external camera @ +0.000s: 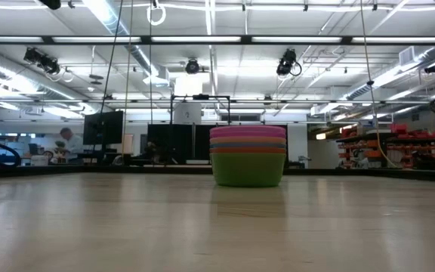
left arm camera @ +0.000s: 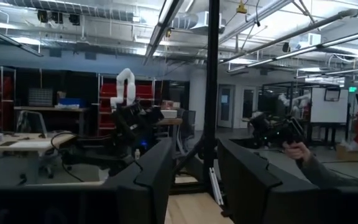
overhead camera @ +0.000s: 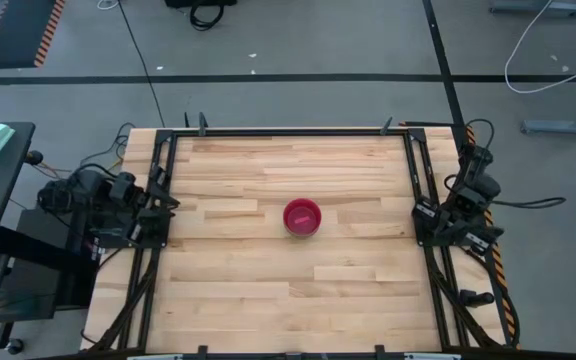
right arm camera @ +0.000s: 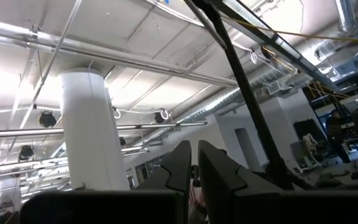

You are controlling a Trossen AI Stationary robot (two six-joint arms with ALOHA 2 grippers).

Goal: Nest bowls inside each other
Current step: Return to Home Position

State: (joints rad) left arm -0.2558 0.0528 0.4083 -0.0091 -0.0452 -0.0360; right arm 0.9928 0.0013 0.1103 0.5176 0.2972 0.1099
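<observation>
Since the nested stack of small round plastic bowls (overhead camera: 302, 217) is finished, both arms are best parked outboard: left gripper (left arm camera: 194, 186) is spread apart, right gripper (right arm camera: 194, 177) nearly together.

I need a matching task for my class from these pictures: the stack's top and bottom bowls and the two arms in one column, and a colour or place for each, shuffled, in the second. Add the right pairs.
Column A
1. top bowl of the stack
2. bottom bowl of the stack
3. left arm
4. right arm

Column B
a. green
b. folded at the right edge of the table
c. pink-red
d. folded at the left edge of the table

Pairs: 1-c, 2-a, 3-d, 4-b.
</observation>
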